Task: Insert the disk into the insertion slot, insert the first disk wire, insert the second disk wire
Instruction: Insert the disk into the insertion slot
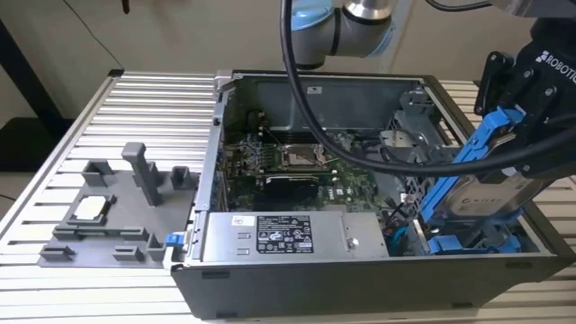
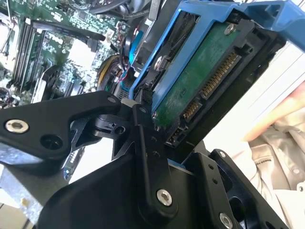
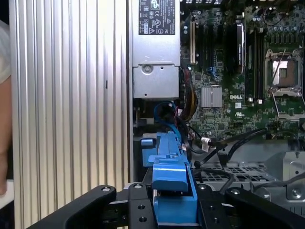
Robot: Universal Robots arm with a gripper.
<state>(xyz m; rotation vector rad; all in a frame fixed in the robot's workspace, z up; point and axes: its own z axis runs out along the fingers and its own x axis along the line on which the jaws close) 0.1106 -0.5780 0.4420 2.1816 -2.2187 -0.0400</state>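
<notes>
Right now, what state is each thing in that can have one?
gripper, shut on the disk.
disk, held tilted, upper end above the computer case's rim, not lying flat.
computer case, on its side, side panel off, inside exposed.

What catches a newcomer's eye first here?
A blue-framed disk, held tilted in the black gripper over the open computer case, at the exterior view's right. Inside lies a green circuit board; a grey fixture sits on the ribbed table at that view's left.
</notes>
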